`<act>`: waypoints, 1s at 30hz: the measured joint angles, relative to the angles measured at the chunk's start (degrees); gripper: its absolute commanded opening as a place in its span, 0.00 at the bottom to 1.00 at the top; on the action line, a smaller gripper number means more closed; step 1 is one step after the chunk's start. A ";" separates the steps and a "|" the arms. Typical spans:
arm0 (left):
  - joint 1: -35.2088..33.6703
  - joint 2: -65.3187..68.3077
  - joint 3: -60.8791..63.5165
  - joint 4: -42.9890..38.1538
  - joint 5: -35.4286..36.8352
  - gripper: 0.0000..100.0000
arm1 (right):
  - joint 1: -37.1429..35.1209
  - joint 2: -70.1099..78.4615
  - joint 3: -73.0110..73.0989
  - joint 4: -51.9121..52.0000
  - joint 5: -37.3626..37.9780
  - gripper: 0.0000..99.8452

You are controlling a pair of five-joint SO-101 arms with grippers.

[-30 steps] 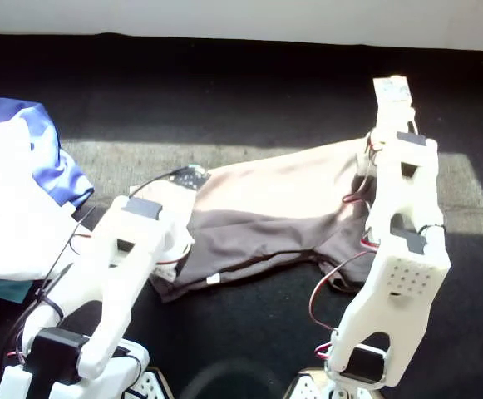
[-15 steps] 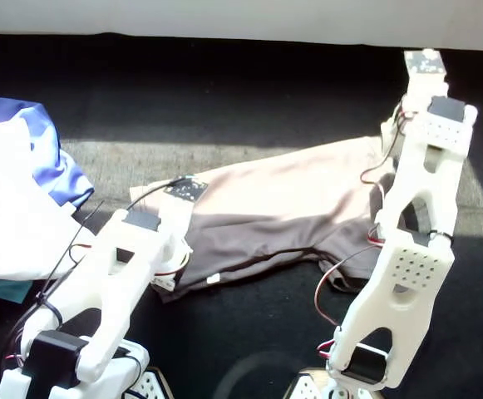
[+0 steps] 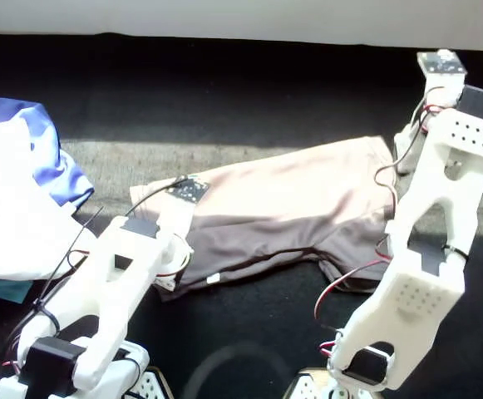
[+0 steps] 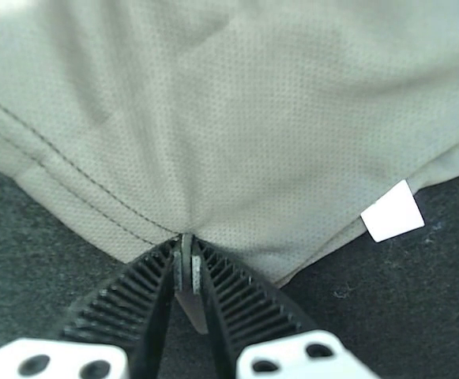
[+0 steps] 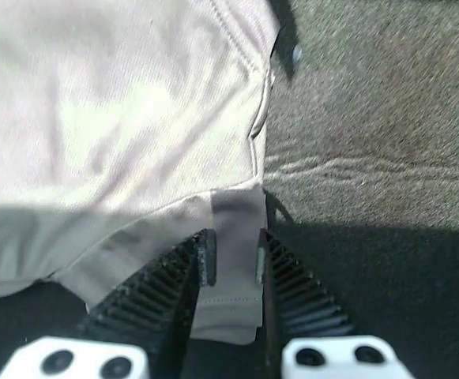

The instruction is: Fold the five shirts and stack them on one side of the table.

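Dark table [image 3: 224,91], sunlit strip across the middle. Tan shirt [image 3: 291,208] mid-table, held only by the left arm, likely to flatten it before folding. White-and-blue shirt pile [image 3: 12,208] beside left arm. Left gripper [image 4: 186,264] clamped tight on hem near white tag [image 4: 391,212]. Right gripper [image 5: 231,260] raised empty near opposite end, jaws barely apart. Versus a second ago: right arm swung outward; shirt and left arm about the same.
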 measured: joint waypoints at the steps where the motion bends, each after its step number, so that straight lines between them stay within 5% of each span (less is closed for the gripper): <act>1: 0.00 0.00 0.00 0.00 0.00 0.01 | 0.00 -2.73 4.04 0.00 1.05 0.09; 6: 0.00 0.00 0.00 0.00 0.00 0.01 | 0.09 -18.73 28.66 -6.95 7.91 0.10; 12: 0.00 0.00 0.00 0.00 0.00 0.01 | 0.53 -37.19 62.86 -27.78 21.45 0.10; 18: 0.00 0.00 0.00 0.00 0.00 0.01 | 0.53 -42.99 83.25 -47.56 26.64 0.10; 25: 0.00 0.00 0.00 0.00 0.00 0.01 | 0.88 -42.99 91.16 -50.73 26.99 0.10; 30: 0.00 0.00 0.00 0.00 0.00 0.01 | 0.88 -43.16 91.16 -43.16 26.99 0.10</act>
